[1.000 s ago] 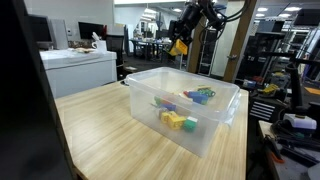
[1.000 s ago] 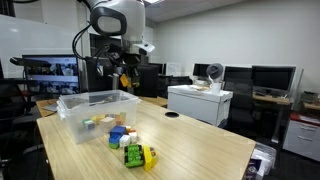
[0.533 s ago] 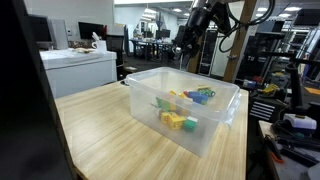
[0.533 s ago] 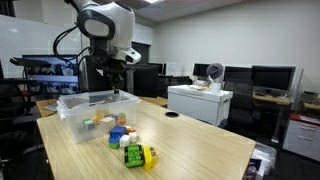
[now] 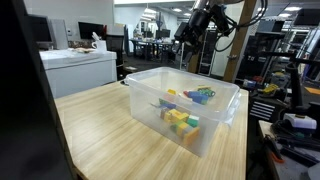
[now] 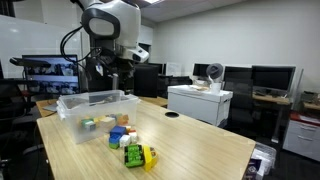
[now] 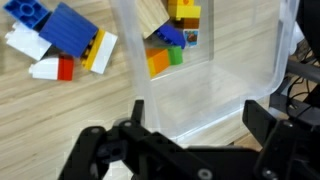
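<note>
The tool (image 7: 195, 125) stands wide, its two dark fingers (image 7: 105, 150) spread across the bottom of the wrist view with nothing between them. It hangs in the air over the bin (image 7: 235, 70) and touches nothing. In one exterior view it sits high in the frame, at the top centre (image 5: 187, 30), and in the other at mid-height, left (image 6: 122, 72) of centre, above the bin's rim, on the end of the arm (image 6: 105, 25)

The bin is a clear plastic tub resting on the wooden tabletop (image 5: 95, 130). In an exterior view it fills the middle of the frame (image 5: 150, 100); in an exterior view it lies at the left (image 6: 72, 100). In the wrist view its wall runs down from the top centre and its floor takes up the right half

The blocks (image 7: 175, 35) lie inside the bin. The wrist view shows them at the top centre, yellow, blue and orange, close to the wall. In an exterior view a yellow and green cluster (image 5: 182, 120) lies near the front wall, with a second coloured pile behind it, towards the right of the frame

The loose blocks (image 7: 60, 40) lie on the tabletop just outside the bin wall, blue, white, red and yellow, at the upper left of the wrist view. In an exterior view they lie at the lower centre (image 6: 130, 148), near the bin
</note>
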Robot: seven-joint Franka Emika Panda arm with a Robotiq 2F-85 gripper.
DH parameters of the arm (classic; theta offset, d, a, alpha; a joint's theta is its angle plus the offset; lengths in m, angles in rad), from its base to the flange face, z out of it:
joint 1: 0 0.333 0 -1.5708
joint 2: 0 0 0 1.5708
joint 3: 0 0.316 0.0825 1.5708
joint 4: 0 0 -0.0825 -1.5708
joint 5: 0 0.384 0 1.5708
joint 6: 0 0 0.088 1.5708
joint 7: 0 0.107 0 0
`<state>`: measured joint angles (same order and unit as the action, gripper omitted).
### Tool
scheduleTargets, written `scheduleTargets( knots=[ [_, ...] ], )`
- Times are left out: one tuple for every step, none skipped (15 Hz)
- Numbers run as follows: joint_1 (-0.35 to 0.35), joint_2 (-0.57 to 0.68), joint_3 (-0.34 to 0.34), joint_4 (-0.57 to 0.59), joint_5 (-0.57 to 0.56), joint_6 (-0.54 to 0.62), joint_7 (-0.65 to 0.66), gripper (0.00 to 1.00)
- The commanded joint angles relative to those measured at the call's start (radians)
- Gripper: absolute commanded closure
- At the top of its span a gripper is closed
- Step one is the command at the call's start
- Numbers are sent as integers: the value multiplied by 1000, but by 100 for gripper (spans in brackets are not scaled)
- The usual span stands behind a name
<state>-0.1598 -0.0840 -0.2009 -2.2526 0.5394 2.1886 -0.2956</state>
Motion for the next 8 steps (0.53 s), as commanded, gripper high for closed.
scheduleTargets(
  knots=[
    [-42, 111, -44, 84, -12, 89, 10, 0],
    [-57, 141, -57, 100, -19, 120, -1, 0],
    [-71, 168, -66, 115, -25, 147, -12, 0],
    [-92, 204, -76, 135, -39, 164, -29, 0],
    [-109, 228, -81, 148, -61, 178, -49, 0],
    [-126, 251, -84, 159, -86, 190, -68, 0],
    [-143, 273, -86, 170, -114, 203, -97, 0],
    [-161, 292, -85, 179, -144, 217, -132, 0]
  ],
)
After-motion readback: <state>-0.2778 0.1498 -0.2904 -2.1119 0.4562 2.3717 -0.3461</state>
